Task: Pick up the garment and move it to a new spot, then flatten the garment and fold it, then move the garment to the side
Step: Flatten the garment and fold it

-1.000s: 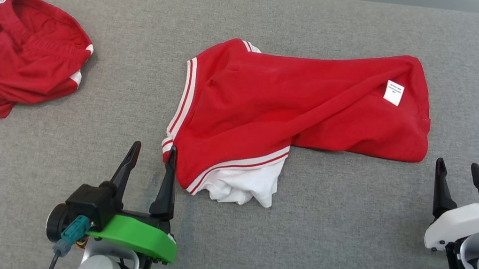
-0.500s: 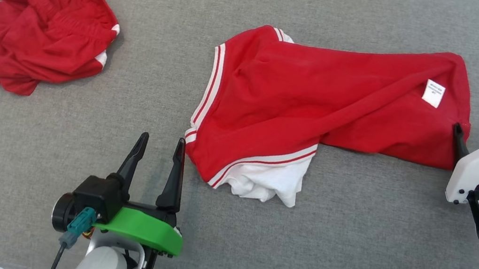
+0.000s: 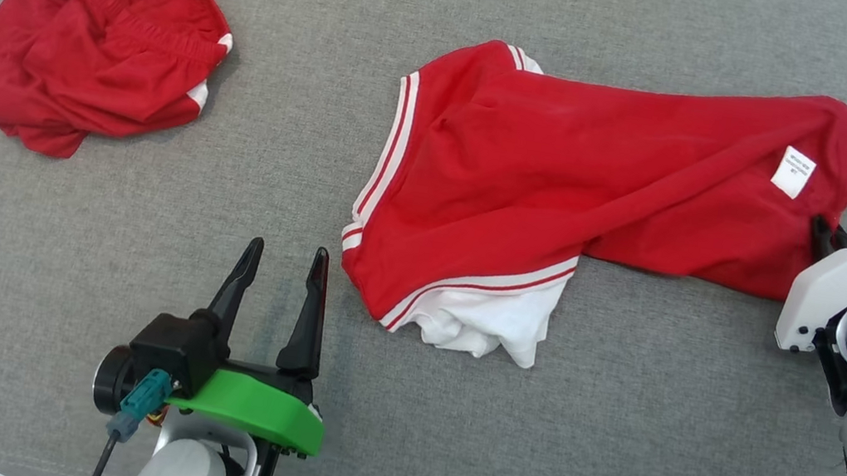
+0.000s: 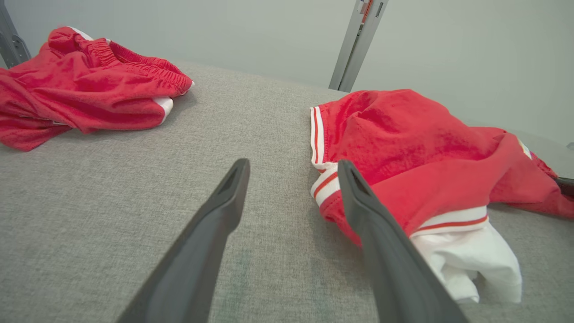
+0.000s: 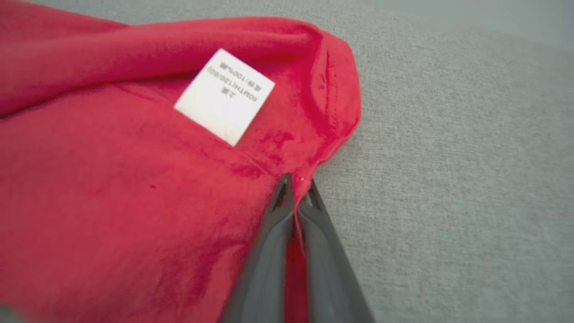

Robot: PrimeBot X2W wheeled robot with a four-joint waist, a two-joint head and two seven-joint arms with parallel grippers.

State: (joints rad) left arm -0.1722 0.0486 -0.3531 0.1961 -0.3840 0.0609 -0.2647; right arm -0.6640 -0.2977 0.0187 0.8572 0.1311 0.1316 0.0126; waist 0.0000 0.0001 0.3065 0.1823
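Head view: a red top lies mid-surface (image 3: 610, 451), rumpled, with a white inner layer (image 3: 486, 327) poking out under the striped hem. Right tool (image 3: 821, 229) sits at the top's right edge, just below the care label (image 3: 793, 171); can't read its closure from here. Left tool (image 3: 286, 249) is open and empty, just beside the striped hem corner. Second red garment (image 3: 90, 83) is bunched far left, well apart.

Left wrist view: left tool (image 4: 293, 166) fingers are spread over bare surface. One finger overlaps the hem corner; contact unclear. This view shows the top humped up, which the head view flattens.

Right wrist view: settles it. Right tool (image 5: 296, 179) is pinched shut on the top's edge seam, with a thin fold of cloth between the fingers.

Read: pickup step, one end gripped. Next move likely needs the left tool onto the hem corner, then both lifting together to avoid drag.
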